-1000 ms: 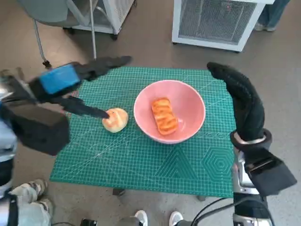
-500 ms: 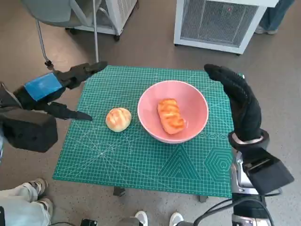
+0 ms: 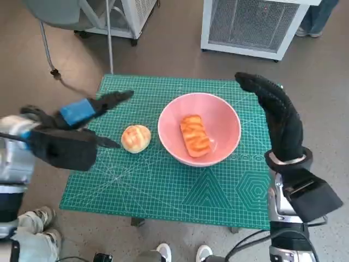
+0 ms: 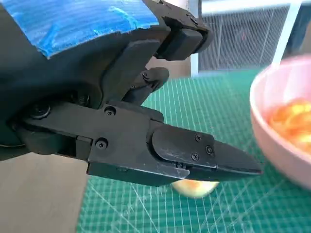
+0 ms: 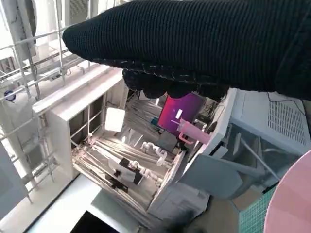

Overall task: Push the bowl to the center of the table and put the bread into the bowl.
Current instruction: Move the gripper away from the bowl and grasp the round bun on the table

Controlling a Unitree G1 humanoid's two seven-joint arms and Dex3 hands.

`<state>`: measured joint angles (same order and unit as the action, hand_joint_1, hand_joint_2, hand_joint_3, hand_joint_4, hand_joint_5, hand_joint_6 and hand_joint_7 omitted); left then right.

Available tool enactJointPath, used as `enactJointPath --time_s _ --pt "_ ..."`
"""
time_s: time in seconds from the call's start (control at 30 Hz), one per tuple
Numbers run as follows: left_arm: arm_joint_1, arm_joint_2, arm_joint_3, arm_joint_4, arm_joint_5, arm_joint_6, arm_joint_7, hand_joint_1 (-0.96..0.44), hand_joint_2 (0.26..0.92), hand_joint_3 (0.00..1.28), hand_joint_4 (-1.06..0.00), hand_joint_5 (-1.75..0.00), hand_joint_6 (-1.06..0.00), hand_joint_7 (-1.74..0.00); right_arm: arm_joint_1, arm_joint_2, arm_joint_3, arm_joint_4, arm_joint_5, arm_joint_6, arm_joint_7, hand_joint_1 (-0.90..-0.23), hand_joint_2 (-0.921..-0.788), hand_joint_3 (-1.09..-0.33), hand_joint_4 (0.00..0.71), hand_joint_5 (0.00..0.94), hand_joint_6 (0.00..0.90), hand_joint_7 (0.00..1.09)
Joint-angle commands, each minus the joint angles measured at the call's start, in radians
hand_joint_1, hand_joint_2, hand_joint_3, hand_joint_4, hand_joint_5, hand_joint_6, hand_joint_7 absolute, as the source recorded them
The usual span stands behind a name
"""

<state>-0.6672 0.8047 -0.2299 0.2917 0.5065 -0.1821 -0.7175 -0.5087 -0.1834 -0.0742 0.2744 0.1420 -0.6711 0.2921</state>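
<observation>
A pink bowl [image 3: 221, 116] sits near the middle of the green mat [image 3: 180, 185], with an oblong glazed bread [image 3: 195, 135] lying inside it. A round bread roll [image 3: 136, 138] lies on the mat just left of the bowl; in the left wrist view the roll [image 4: 194, 187] peeks out under the fingers [image 4: 194, 153], and the bowl's rim [image 4: 272, 131] shows beside them. My left hand [image 3: 82, 117] hovers left of the roll with fingers spread, holding nothing. My right hand [image 3: 275, 112] is raised at the bowl's right side, fingers extended, empty.
A white grilled unit [image 3: 251, 24] stands on the floor beyond the table. Chair legs [image 3: 82, 27] are at the far left. Shoes [image 3: 180, 252] of a person show below the front edge. The right wrist view looks out at shelving [image 5: 121, 160].
My left hand has swung back in toward the roll from the mat's left edge, after having pulled away from it earlier. The bowl, both breads and my right hand stay put.
</observation>
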Motion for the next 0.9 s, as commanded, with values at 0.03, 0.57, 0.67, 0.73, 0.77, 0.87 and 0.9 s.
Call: enactJointPath --time_s 0.03,0.57,0.67,0.73,0.77,0.87,0.9 --pt "-0.06 -0.033 -0.059 0.086 0.068 -0.004 0.038 -0.37 0.746 0.0 0.0 0.0 -0.11 -0.01 0.006 -0.008 -0.002 0.01 0.008 0.014 0.012 -0.645 -0.921 -0.818 0.201 0.0 -0.001 0.64" --pt "-0.197 -0.169 -0.208 0.417 0.195 -0.024 0.144 -0.28 0.742 0.0 -0.01 0.0 -0.14 -0.02 0.024 -0.029 -0.016 -0.027 0.012 0.028 0.006 -0.657 -0.921 -0.819 0.199 0.0 -0.001 0.63" --pt "-0.213 -0.19 -0.224 0.47 0.2 -0.041 0.161 -0.25 0.741 0.0 -0.03 -0.01 -0.15 -0.03 0.028 -0.031 -0.019 -0.039 0.007 0.031 0.002 -0.657 -0.921 -0.819 0.199 0.0 -0.001 0.63" --pt "-0.221 -0.199 -0.236 0.496 0.206 -0.053 0.171 -0.23 0.74 0.0 -0.05 -0.02 -0.18 -0.03 0.031 -0.031 -0.02 -0.044 0.002 0.032 -0.001 -0.657 -0.921 -0.82 0.199 0.0 -0.001 0.63" --pt "-0.226 -0.202 -0.242 0.51 0.21 -0.059 0.176 -0.21 0.74 0.0 -0.07 -0.02 -0.2 -0.04 0.031 -0.031 -0.021 -0.044 0.0 0.031 -0.002 -0.657 -0.921 -0.82 0.199 0.0 -0.001 0.63" --pt "-0.239 -0.211 -0.264 0.54 0.227 -0.062 0.185 -0.17 0.744 0.0 -0.12 -0.03 -0.25 -0.06 0.03 -0.031 -0.023 -0.043 -0.008 0.028 -0.006 -0.657 -0.921 -0.82 0.199 0.0 -0.001 0.63" --pt "-0.243 -0.212 -0.271 0.547 0.233 -0.063 0.188 -0.14 0.751 0.0 -0.16 -0.03 -0.3 -0.08 0.03 -0.031 -0.023 -0.043 -0.01 0.027 -0.007 -0.656 -0.921 -0.82 0.199 0.0 -0.001 0.63"
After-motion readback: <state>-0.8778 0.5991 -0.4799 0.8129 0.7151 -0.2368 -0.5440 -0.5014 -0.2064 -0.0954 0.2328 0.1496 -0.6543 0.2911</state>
